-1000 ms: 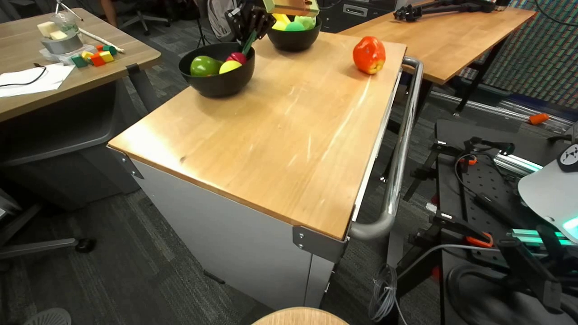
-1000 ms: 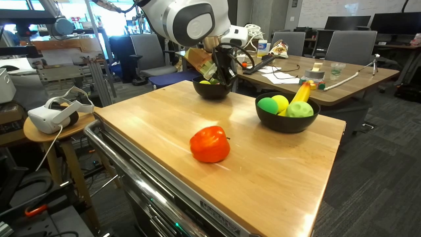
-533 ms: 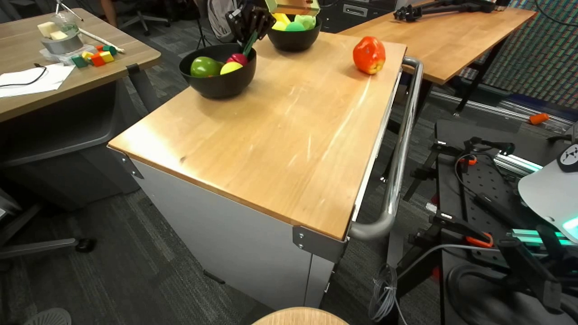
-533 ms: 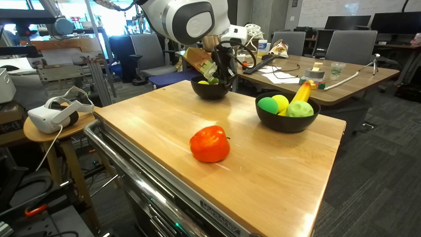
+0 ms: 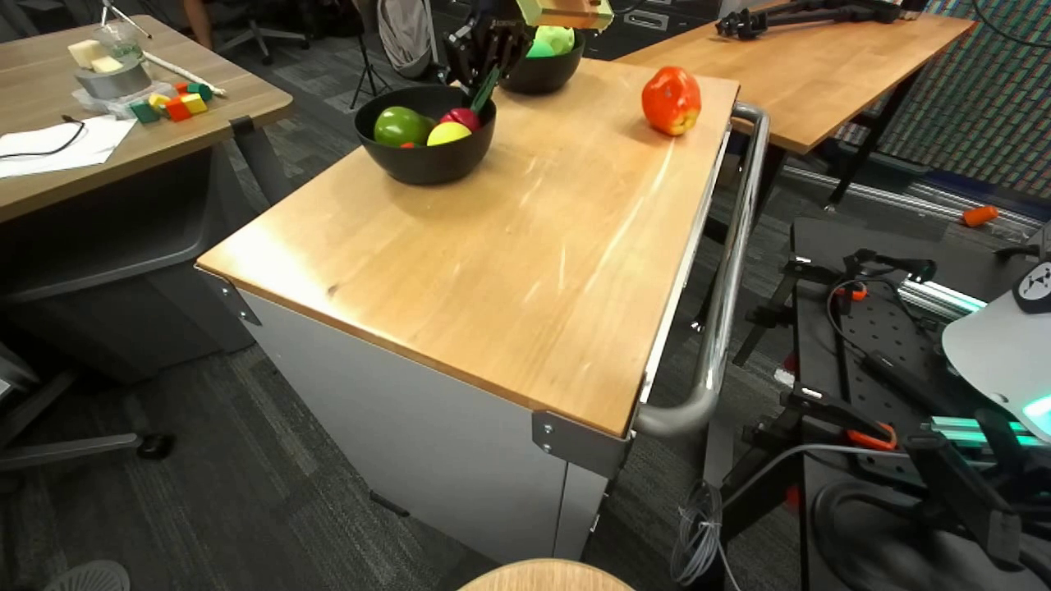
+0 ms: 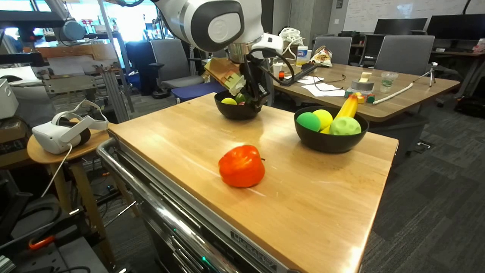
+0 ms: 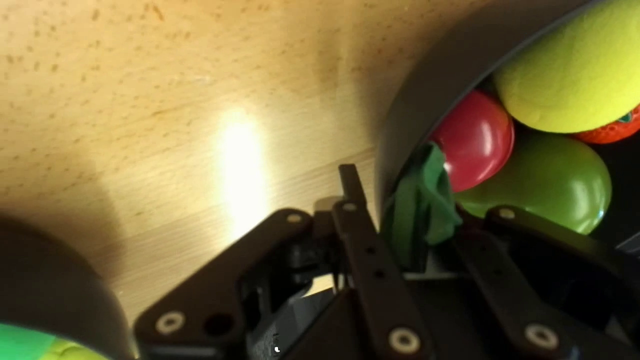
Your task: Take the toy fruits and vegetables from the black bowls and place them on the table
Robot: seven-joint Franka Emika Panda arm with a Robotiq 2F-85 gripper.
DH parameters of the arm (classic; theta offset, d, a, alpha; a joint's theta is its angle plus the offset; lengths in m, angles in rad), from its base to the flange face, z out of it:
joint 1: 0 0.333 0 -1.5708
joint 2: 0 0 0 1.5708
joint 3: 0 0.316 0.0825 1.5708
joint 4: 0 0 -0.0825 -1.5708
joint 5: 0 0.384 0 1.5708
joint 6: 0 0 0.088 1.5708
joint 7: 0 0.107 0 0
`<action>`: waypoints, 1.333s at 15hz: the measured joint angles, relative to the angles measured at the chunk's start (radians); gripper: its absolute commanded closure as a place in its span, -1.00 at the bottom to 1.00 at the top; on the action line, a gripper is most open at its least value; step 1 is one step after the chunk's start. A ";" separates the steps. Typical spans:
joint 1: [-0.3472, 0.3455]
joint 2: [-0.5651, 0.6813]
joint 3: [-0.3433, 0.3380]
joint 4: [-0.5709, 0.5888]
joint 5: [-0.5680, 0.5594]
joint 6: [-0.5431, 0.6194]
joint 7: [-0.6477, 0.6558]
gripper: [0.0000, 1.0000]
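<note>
My gripper [image 7: 407, 197] straddles the rim of a black bowl [image 5: 427, 164]. One fingertip [image 7: 351, 182] stands outside the wall; the second is mostly hidden inside. Between the parted jaws are the green leaves [image 7: 432, 200] of the radish [image 7: 475, 140], with bare table showing between the outer finger and the bowl wall. The same bowl holds a green pepper [image 5: 402, 126], a yellow ball [image 5: 449, 133] and a small red piece [image 7: 612, 130]. Another black bowl [image 6: 331, 142] carries green and yellow balls, a banana [image 6: 348, 108] and a light green fruit [image 6: 344, 126]. A red pepper [image 6: 241, 166] lies on the table [image 5: 509, 271].
A metal bar handle [image 5: 731, 271] runs along one side of the table. The second bowl's wall [image 7: 55, 285] is close to my gripper in the wrist view. Neighbouring desks, one with papers [image 6: 326, 89], stand around.
In the last half second the bowl with the radish has slid together with my gripper toward the handle side. The second bowl and the red pepper stay where they were.
</note>
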 measured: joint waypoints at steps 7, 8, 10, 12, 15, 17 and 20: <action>-0.009 -0.054 0.000 -0.032 0.022 -0.014 -0.027 -1.00; -0.009 -0.060 0.001 -0.032 0.033 -0.021 -0.032 -1.00; -0.009 -0.074 0.002 -0.032 0.055 -0.045 -0.048 -0.50; -0.009 -0.091 0.002 -0.032 0.058 -0.077 -0.058 -0.35; -0.010 -0.106 0.002 -0.032 0.058 -0.119 -0.066 0.13; -0.010 -0.109 0.001 -0.032 0.058 -0.140 -0.068 0.45; -0.010 -0.109 -0.001 -0.034 0.058 -0.156 -0.069 0.89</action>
